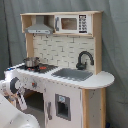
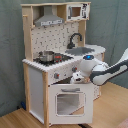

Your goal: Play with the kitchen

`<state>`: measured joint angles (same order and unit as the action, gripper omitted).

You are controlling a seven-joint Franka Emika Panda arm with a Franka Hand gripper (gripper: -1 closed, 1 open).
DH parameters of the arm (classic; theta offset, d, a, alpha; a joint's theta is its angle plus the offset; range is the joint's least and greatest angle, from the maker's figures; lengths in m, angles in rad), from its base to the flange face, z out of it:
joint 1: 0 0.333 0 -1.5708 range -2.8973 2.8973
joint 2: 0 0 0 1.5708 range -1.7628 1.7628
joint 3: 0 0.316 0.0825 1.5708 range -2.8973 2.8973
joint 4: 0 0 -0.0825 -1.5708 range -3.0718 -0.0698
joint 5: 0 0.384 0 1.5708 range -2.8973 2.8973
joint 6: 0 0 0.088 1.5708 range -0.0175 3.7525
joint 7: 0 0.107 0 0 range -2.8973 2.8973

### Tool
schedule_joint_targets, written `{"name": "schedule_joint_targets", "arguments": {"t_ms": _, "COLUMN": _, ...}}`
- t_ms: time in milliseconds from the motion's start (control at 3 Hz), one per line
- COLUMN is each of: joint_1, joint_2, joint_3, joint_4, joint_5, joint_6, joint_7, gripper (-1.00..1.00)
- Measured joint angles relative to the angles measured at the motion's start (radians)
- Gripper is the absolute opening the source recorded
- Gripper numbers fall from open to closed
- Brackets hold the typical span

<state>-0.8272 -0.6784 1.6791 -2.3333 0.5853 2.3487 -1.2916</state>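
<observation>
Standing against a grey curtain, the kitchen (image 1: 70, 75) (image 2: 60, 65) fills the middle of both exterior views, with its grey hood (image 1: 39, 29) up top, a pot (image 2: 46, 56) on the stove, a black faucet (image 1: 84, 59) over the sink (image 1: 72, 74) and a windowed oven door (image 2: 67, 102) below. The gripper (image 2: 76, 78) sits right at the front edge of the counter, just above the oven door in the second exterior view, and appears low at the first exterior view's left (image 1: 17, 92), beside the cabinet front. Whether its fingers are apart or together cannot be told.
</observation>
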Motion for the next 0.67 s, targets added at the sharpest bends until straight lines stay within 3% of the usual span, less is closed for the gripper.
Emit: {"name": "schedule_joint_targets", "arguments": {"t_ms": 667, "joint_1": 0.047, "joint_2": 0.000, "joint_3": -0.007, "joint_4": 0.003, "joint_5": 0.040, "joint_6": 0.046, "joint_7": 0.202, "gripper": -1.00}}
